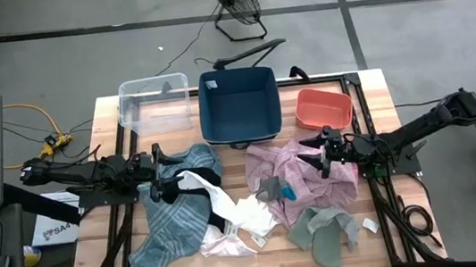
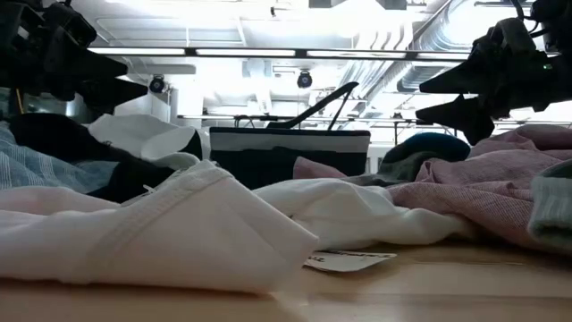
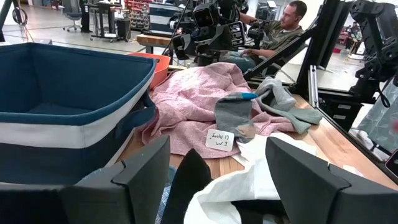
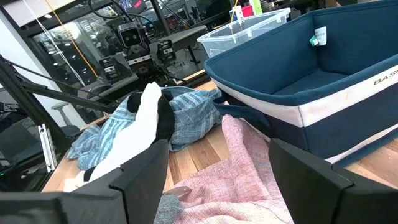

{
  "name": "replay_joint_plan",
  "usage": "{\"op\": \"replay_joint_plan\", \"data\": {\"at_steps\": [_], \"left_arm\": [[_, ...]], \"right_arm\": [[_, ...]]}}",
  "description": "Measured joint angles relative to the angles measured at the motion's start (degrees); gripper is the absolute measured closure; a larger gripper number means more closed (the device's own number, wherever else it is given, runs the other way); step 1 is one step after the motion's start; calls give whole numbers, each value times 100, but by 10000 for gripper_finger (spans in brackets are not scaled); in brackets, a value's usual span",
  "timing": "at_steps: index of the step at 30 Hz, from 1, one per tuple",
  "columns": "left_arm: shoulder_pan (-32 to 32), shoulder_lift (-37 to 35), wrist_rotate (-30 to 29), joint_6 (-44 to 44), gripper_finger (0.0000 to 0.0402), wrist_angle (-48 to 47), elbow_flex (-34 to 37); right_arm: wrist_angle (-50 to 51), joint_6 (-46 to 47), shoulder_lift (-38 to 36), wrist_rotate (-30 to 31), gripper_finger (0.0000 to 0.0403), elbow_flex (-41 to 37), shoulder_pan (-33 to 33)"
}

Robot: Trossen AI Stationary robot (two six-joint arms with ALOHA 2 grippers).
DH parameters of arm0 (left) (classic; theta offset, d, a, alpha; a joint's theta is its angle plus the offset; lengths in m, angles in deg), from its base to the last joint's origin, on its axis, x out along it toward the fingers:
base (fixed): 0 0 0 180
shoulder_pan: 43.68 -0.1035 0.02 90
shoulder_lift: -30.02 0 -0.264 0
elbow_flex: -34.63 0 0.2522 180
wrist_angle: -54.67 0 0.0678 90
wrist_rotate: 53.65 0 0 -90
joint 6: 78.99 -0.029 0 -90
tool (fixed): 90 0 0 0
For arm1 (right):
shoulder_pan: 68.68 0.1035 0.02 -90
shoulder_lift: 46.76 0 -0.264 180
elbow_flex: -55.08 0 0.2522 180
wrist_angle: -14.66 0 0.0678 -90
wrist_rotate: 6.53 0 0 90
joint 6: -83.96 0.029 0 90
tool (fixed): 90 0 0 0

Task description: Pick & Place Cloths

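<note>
The teal-blue plaid cloth (image 1: pixel 172 226) lies spread on the table's left half, with a white cloth with black trim (image 1: pixel 229 215) draped over its right side. The mauve-pink cloth (image 1: pixel 310 175) lies crumpled on the right half, and a small grey sock (image 1: pixel 271 188) rests on its left edge. Grey-green pieces (image 1: pixel 326 231) lie nearer the near edge. My left gripper (image 1: pixel 169 173) hangs open above the plaid and white cloths (image 3: pixel 249 186). My right gripper (image 1: pixel 314 158) hangs open above the pink cloth (image 4: pixel 242 174). In the low view both grippers (image 2: pixel 116 80) (image 2: pixel 447 97) are clear of the cloth.
A dark blue fabric bin (image 1: pixel 239 106) stands at the far middle of the table, with a clear plastic tub (image 1: pixel 155 102) to its left and an orange-red tub (image 1: pixel 323 108) to its right. A white paper tag (image 1: pixel 371 224) lies near the grey-green pieces. A person sits beyond the table (image 3: pixel 292 18).
</note>
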Motion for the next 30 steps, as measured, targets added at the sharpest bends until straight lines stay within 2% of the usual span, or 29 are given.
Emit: {"op": "replay_joint_plan", "data": {"at_steps": [14, 17, 24, 30], "left_arm": [[0, 0, 0, 0, 144, 2, 2], [0, 2, 0, 0, 144, 17, 4], [0, 2, 0, 0, 144, 22, 7], [1, 2, 0, 1, 144, 26, 7]], "right_arm": [[-3, 1, 0, 2, 133, 1, 0], [-164, 2, 0, 207, 133, 0, 0], [-567, 628, 0, 231, 133, 21, 0], [178, 276, 0, 351, 133, 727, 40]]}}
